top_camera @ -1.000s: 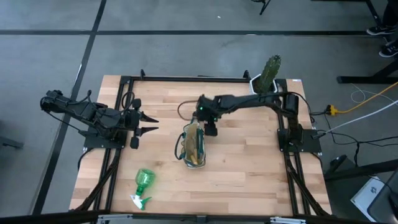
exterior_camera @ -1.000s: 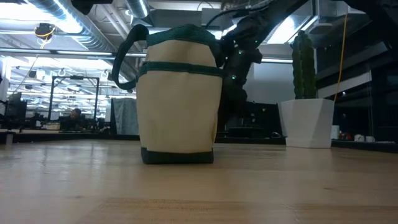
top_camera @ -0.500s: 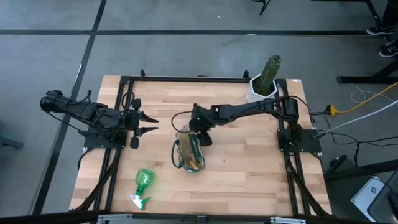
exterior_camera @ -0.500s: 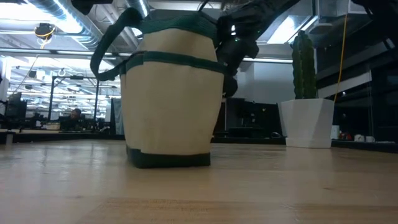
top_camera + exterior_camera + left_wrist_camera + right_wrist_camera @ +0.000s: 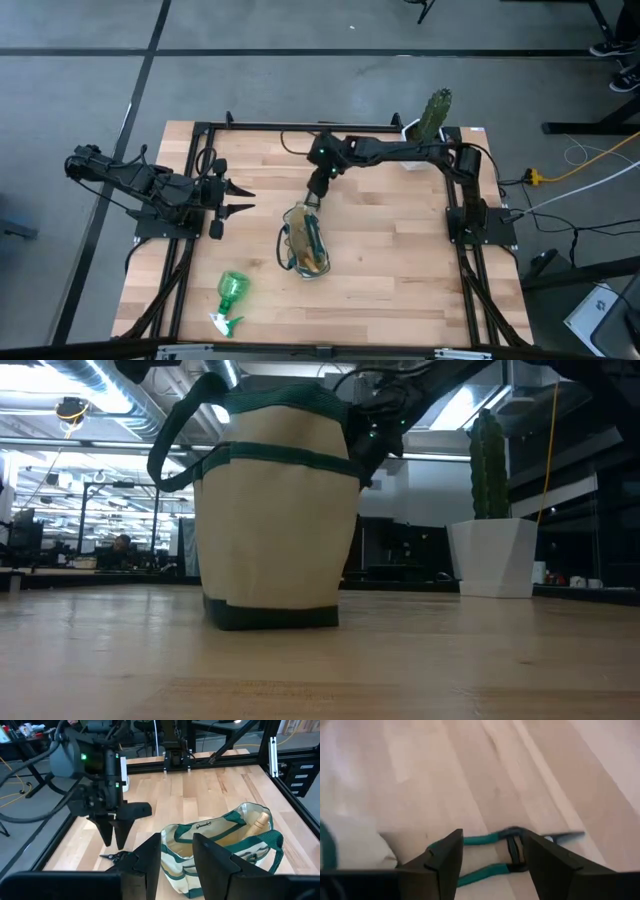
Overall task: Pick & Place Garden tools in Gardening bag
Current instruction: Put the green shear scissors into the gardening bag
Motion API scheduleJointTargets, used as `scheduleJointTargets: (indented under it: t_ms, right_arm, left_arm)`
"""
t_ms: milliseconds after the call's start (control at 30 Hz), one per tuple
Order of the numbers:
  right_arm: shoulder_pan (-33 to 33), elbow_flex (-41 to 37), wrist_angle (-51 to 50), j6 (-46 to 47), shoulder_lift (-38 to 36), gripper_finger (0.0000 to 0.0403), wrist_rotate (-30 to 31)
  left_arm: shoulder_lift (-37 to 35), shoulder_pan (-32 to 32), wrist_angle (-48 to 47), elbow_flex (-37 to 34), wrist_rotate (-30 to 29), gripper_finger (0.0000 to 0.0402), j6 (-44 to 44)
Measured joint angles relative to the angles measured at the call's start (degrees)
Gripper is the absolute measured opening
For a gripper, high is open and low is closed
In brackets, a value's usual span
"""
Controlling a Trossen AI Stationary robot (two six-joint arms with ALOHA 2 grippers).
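Note:
The cream gardening bag (image 5: 305, 243) with green trim stands upright on its base mid-table, its mouth open, and wooden tool handles (image 5: 260, 820) show inside. Dark pruning shears with teal handles (image 5: 495, 852) lie flat on the table just beyond the bag's far side. My right gripper (image 5: 316, 197) hangs open over them, pointing down, its fingers (image 5: 107, 832) well above the shears (image 5: 112, 856). The green spray bottle (image 5: 230, 300) lies on its side near the table's front left. My left gripper (image 5: 240, 198) waits open at the left, above the table.
A cactus in a white pot (image 5: 428, 128) stands at the far right corner, beside the right arm. Black frame rails (image 5: 300, 127) run along the table's far edge and sides. Bare wood lies to the right of the bag.
My right gripper has left the bag's far right rim, risen and gone toward the table's far edge, rolling its wrist, and now hangs over the shears. The bag slid a little toward the near left early on and has stood still since.

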Motion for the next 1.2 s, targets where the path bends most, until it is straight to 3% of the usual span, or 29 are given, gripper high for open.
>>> scheduleJointTargets:
  t_ms: [467, 767, 1033, 1200]
  right_arm:
    - [3.24, -1.45, -3.72, 1.84, 3.52, 0.0206, 10.19]
    - [5.1, -1.27, -0.79, 3.19, 6.37, 0.0206, 11.95]
    - [5.29, -1.35, -5.29, -4.49, 6.48, 0.0207, 19.33]
    - [4.06, -1.19, -8.21, -10.73, 6.33, 0.0207, 20.18]
  left_arm:
    - [0.0, 0.02, 0.05, 0.0, -0.02, 0.0107, 0.0]
    - [0.0, 0.0, 0.03, 0.0, 0.0, 0.0111, 0.0]
    - [0.01, 0.02, 0.0, 0.0, -0.02, 0.0107, 0.0]
    - [-0.01, 0.0, 0.0, 0.0, 0.0, 0.0111, 0.0]
